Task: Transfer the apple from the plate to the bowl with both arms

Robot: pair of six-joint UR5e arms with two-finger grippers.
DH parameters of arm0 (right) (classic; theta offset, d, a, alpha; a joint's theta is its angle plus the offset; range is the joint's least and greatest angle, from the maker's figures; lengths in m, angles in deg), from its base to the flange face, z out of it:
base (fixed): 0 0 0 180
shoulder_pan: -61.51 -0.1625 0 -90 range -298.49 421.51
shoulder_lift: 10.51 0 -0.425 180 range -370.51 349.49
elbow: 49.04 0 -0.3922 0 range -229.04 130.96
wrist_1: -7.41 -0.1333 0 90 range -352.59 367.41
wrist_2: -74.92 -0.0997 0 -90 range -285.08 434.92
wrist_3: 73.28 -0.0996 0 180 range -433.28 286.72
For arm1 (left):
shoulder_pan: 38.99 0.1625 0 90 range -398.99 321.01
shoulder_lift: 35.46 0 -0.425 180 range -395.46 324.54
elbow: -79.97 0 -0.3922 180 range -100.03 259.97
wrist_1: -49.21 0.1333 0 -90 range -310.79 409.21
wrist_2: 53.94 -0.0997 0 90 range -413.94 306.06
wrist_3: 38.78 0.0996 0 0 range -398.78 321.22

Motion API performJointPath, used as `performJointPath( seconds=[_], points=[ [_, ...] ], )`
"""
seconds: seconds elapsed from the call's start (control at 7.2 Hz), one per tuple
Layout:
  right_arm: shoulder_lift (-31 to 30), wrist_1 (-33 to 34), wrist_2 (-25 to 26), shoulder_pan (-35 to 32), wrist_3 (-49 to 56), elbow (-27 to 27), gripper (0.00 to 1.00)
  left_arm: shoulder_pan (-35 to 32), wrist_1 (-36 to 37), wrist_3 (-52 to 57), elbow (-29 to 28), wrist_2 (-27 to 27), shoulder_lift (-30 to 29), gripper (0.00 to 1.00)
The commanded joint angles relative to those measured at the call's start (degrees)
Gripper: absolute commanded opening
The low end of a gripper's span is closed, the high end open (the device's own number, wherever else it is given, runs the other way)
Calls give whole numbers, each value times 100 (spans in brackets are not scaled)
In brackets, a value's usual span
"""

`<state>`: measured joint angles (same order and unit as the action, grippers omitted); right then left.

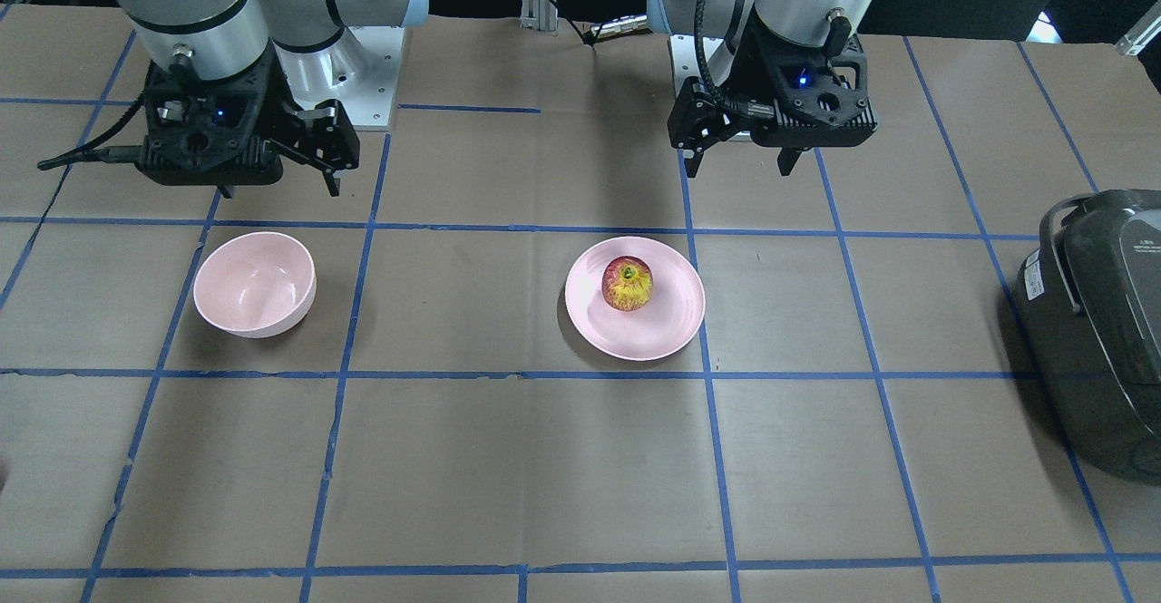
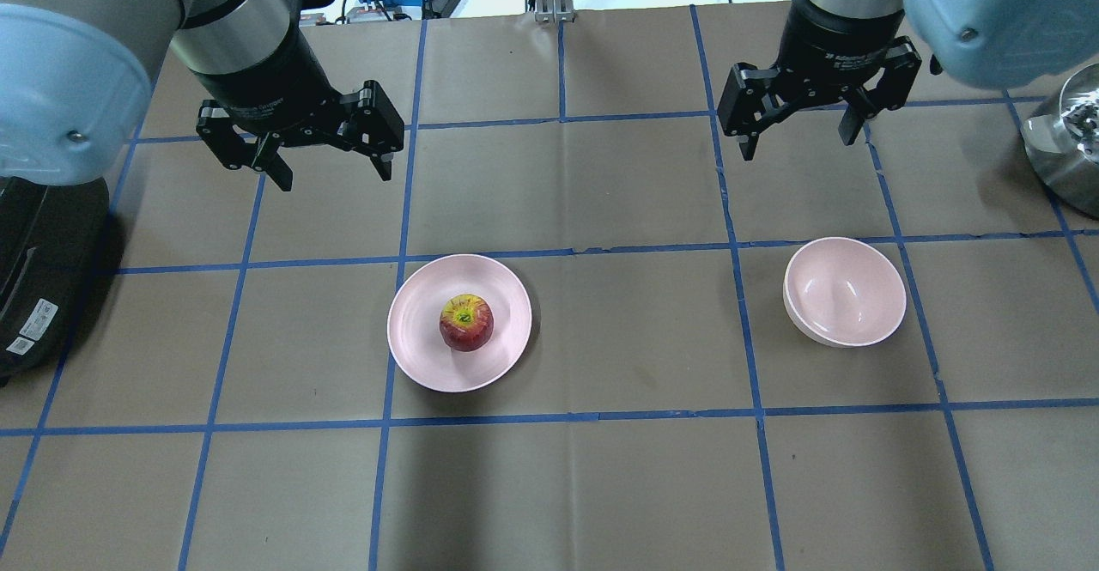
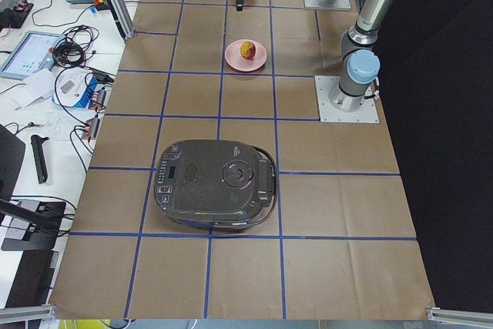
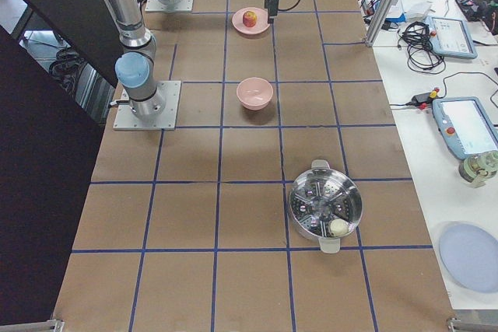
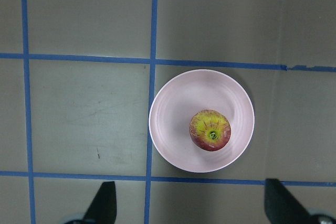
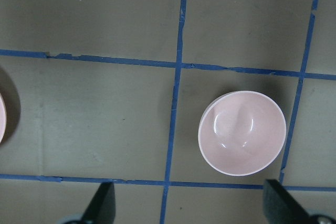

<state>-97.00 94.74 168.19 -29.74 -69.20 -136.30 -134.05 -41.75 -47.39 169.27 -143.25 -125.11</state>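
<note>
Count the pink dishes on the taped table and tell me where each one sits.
2. The plate, with the apple on it, lies toward the robot's left; the empty bowl toward its right. None appears hidden.

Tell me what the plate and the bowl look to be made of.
Plate: pale pink, satin finish, faint concentric rings; likely moulded plastic, possibly ceramic. Bowl: same pink, glossy inside with sharp white highlights; probably the same material.
</note>
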Motion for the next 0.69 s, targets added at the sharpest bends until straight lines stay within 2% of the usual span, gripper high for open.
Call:
performJointPath(
  seconds=[0.0, 0.14, 0.42, 0.56],
  points=[
    [0, 361, -63, 816, 967, -517, 99, -4, 0, -9, 9, 19, -9, 100],
    [113, 772, -72, 1089, 1128, -850, 97, -4, 0, -9, 9, 10, -9, 100],
    [395, 2115, 16, 1572, 1609, -1912, 97, -65, -26, -35, 52, 19, -52, 100],
    [500, 2626, -62, 2010, 1796, -2378, 97, -170, 0, -270, 253, 45, -140, 100]
  ],
)
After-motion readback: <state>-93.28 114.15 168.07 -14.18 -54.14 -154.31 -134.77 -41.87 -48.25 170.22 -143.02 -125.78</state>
